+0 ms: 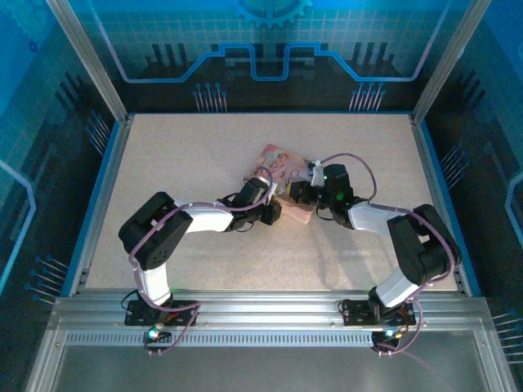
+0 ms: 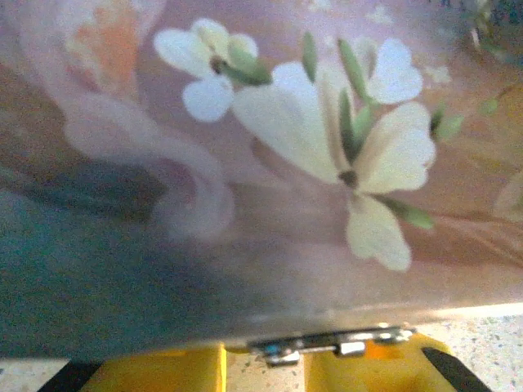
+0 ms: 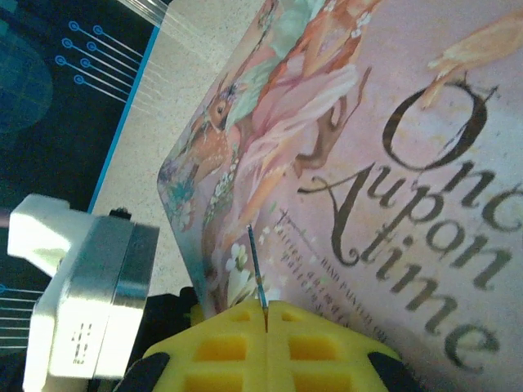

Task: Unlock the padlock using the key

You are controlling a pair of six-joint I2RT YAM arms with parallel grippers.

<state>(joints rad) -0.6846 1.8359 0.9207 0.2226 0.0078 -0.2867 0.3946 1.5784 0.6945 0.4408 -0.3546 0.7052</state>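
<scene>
Presently, the right gripper (image 3: 265, 314) has its fingers pressed together on the key (image 3: 256, 265), whose long axis runs straight out from the tips over the pink tin's (image 3: 392, 163) lid; the left gripper (image 2: 265, 361), at the tin's side wall, has its fingers narrowly parted beneath a silvery metal piece (image 2: 327, 343) on the tin's lower edge, and whether they pinch it cannot be told. The padlock cannot be positively identified; that silvery piece is the likeliest candidate. Both arms reach forward, elbows bent outward, wrists converging on the tin.
</scene>
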